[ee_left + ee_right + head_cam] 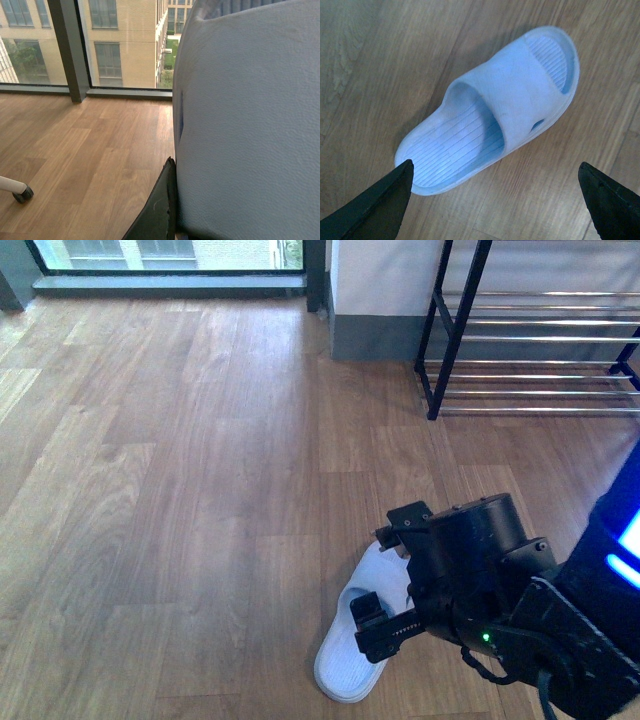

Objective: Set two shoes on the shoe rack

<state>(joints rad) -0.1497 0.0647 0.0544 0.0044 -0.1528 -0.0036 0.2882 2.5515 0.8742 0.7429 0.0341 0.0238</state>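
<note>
Front view: the right pincer (pixel 385 575) hangs over a pale blue slide (pixel 345 668) on the wooden floor (pixel 180 490). The shoe rack (pixel 457 330) stands well apart.

Left wrist view: the left pincer (pixel 160 205) shows one black finger against a pale blue surface (pixel 250 125); I cannot tell its grip.

Right wrist view: the right pincer (pixel 500 200) is spread wide, released, and the slide (pixel 505 110) lies sole-down.

wood plank floor (pixel 200 490): one pale blue slide (pixel 345 668) flat on it, sole down. shoe rack (pixel 540 393) stands on it, well apart from slide.
</note>
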